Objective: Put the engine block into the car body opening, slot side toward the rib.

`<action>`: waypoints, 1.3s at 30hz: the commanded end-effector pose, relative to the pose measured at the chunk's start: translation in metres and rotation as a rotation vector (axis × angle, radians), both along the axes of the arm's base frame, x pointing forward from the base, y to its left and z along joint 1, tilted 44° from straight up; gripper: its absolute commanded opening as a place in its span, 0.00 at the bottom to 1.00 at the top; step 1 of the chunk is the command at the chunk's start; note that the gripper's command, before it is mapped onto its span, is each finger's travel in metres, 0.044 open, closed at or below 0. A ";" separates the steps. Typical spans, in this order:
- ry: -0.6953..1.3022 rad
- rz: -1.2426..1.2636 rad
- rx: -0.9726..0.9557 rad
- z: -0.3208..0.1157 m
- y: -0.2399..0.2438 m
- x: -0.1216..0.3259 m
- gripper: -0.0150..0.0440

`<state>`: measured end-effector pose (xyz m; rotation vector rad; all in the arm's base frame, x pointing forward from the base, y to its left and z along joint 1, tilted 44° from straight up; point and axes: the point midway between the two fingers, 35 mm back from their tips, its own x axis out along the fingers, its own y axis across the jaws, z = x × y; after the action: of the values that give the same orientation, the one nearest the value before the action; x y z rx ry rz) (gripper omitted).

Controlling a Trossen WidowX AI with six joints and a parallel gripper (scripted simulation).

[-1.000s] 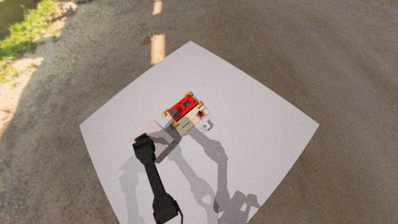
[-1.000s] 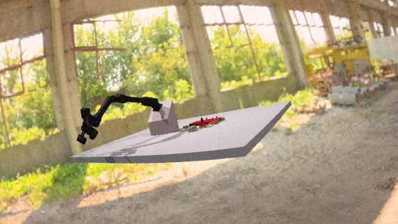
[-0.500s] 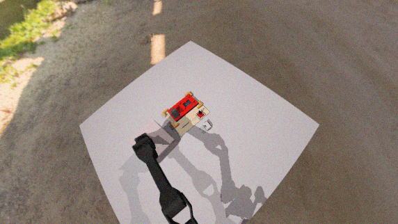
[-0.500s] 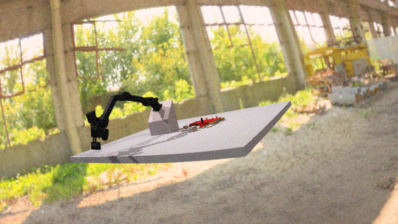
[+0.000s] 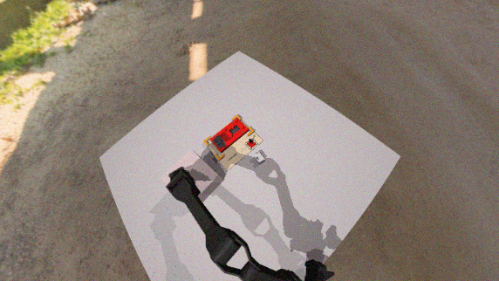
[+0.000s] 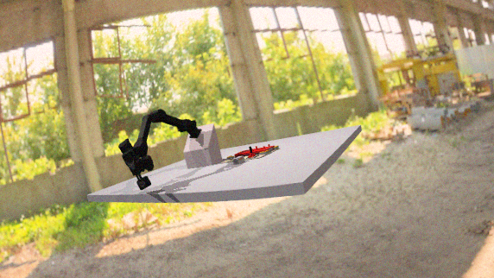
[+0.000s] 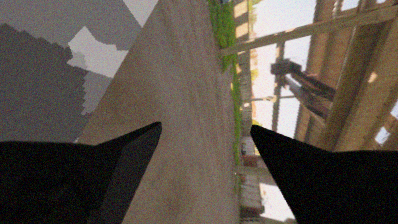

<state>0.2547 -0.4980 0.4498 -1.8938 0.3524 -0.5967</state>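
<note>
Gripper (image 5: 318, 270) (image 6: 143, 183) (image 7: 206, 127) is wide open, nothing in it. It's hanging well apart from the red piece (image 5: 227, 136) (image 6: 260, 150) on the table (image 5: 331, 144) (image 6: 298, 168).

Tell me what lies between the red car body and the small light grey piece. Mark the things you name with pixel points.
Between the red car body (image 5: 226, 140) (image 6: 264, 149) and the light grey piece (image 5: 260, 157) (image 6: 237, 160), the top view shows beige board (image 5: 241, 148) and a small red-and-black part (image 5: 250, 143) (image 6: 251, 153).

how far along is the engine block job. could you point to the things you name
Nothing looks surely done: the red car body (image 5: 227, 135) (image 6: 260, 150) lies on the table (image 5: 305, 131) (image 6: 298, 161), but I can't tell whether the block is seated. The gripper (image 5: 320, 270) (image 6: 143, 183) (image 7: 206, 127) is open, empty and away from it. If unseated, pick-up, slot alignment, full insertion and a clean withdrawal remain.
</note>
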 end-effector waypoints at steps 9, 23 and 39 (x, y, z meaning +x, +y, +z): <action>-0.062 0.043 0.407 -0.053 0.033 0.073 1.00; -0.062 0.005 0.882 -0.130 0.098 0.151 1.00; 0.044 -0.217 1.337 -0.236 0.224 0.201 1.00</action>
<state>0.4538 -0.2983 0.2358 -0.6515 0.6834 -0.3043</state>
